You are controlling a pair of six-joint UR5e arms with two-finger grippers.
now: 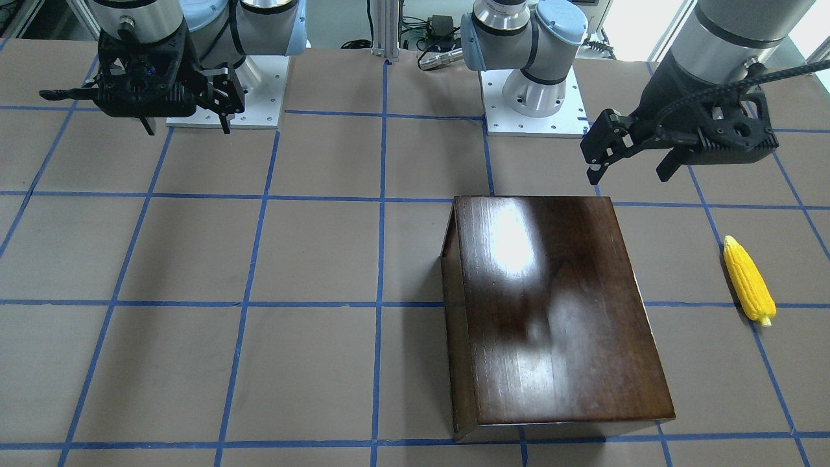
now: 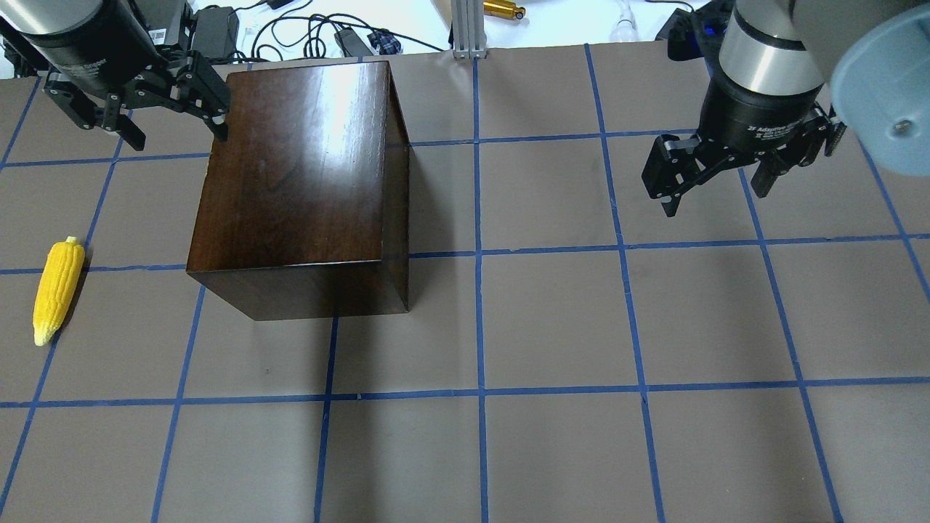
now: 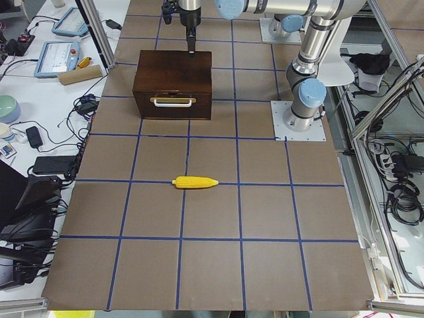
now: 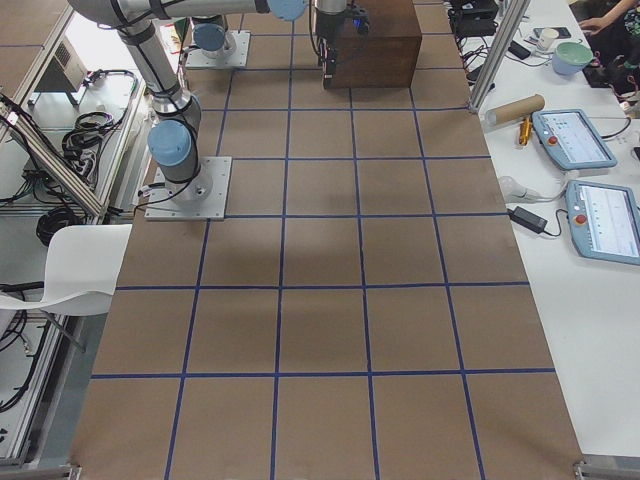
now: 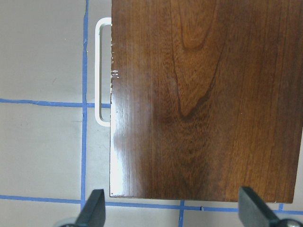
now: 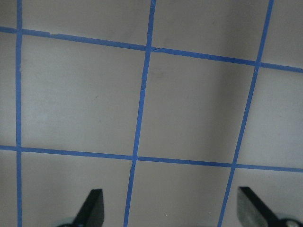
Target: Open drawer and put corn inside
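Upper left of overhead view: dark box (image 2: pixel 290 181), drawer (image 3: pixel 165 111) shut flush, contents hidden. Corn (image 2: pixel 57 289) on table (image 2: pixel 552 327) at left edge, apart from box; long axis near-vertical, tapered tip toward bottom. Left gripper (image 2: pixel 174 129) over box corner, jaws apart. Right gripper (image 2: pixel 716 195) upper right, jaws apart.

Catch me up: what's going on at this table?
Nothing is held yet. The left claw hovers open over the box, whose drawer is shut. The corn lies on the table beside the box, on the left arm's side. The right claw hangs open, away from both.
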